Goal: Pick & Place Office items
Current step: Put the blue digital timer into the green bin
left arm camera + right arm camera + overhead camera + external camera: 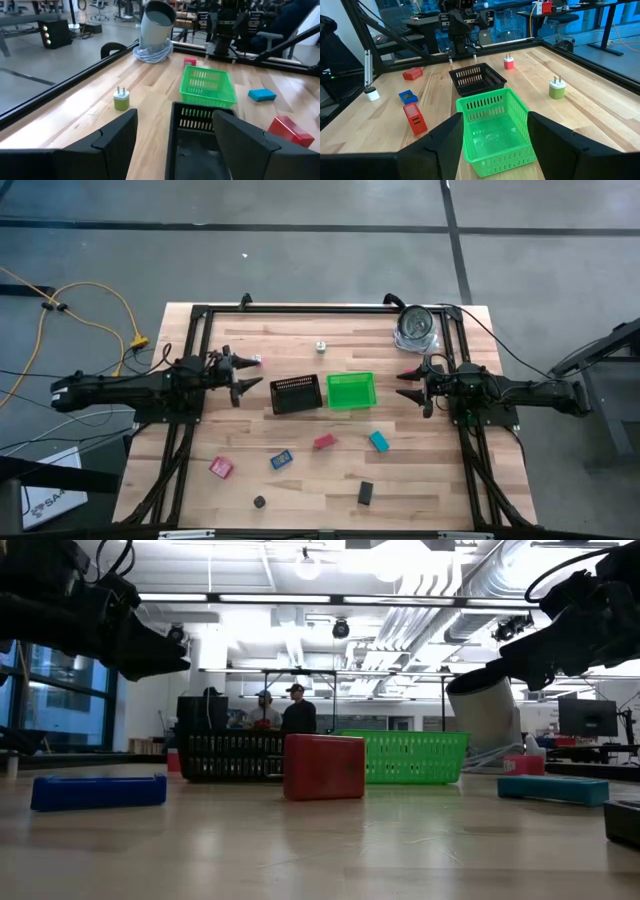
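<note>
While both stand side by side, green bin (351, 391) and black mesh tray (296, 394) hold nothing.

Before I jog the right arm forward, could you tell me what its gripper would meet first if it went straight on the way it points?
Most likely the green bin: the right gripper, fingers open, points across the table straight at it, with the black mesh tray just beyond. Its height over the bin's rim is unclear.

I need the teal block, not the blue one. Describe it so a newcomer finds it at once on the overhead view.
Start at the green bin in the middle of the table, next to the black mesh tray. Go toward the near edge on the right arm's side: the teal block lies just past the bin's corner. The red block beside it and the darker blue block lie farther left.
</note>
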You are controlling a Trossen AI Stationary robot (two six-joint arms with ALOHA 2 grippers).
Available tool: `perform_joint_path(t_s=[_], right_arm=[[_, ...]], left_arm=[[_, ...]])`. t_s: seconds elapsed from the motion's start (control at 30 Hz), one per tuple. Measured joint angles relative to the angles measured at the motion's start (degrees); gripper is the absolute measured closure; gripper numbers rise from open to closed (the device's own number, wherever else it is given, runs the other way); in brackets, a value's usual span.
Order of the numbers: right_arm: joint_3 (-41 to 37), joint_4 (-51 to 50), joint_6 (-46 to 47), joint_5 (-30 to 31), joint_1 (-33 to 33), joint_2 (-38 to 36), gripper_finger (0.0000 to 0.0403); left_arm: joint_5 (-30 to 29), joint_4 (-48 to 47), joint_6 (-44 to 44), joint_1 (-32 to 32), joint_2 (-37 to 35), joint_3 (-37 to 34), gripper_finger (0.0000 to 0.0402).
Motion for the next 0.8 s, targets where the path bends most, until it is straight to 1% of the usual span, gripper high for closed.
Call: perform_joint_path(t_s=[0.13, 0.37, 0.53, 0.63, 0.73, 0.8], right_arm=[[-0.02, 0.0, 0.0, 0.0, 0.01, 0.0, 0.0196], [-0.01, 0.0, 0.0, 0.0, 0.0, 0.0, 0.0196], [-0.01, 0.0, 0.0, 0.0, 0.01, 0.0, 0.0196], [-0.01, 0.0, -0.01, 0.0, 0.01, 0.0, 0.0196], [0.0, 0.0, 0.0, 0.0, 0.02, 0.0, 0.0196], [0.0, 0.0, -0.02, 0.0, 0.0, 0.0, 0.0196]], left_arm=[[-1.61, -1.1, 0.03, -0.02, 3.96, 3.4, 0.0149], [-3.74, -4.53, 0.5, -0.02, 14.03, 12.02, 0.0149], [-5.05, -9.41, 0.24, -0.23, 20.88, 18.06, 0.0149], [-6.57, -12.31, 0.0, -1.45, 24.21, 21.56, 0.0149], [-10.36, -14.77, 0.0, -3.98, 26.55, 24.97, 0.0149], [-14.2, -16.83, -0.01, -6.06, 27.75, 27.02, 0.0149]])
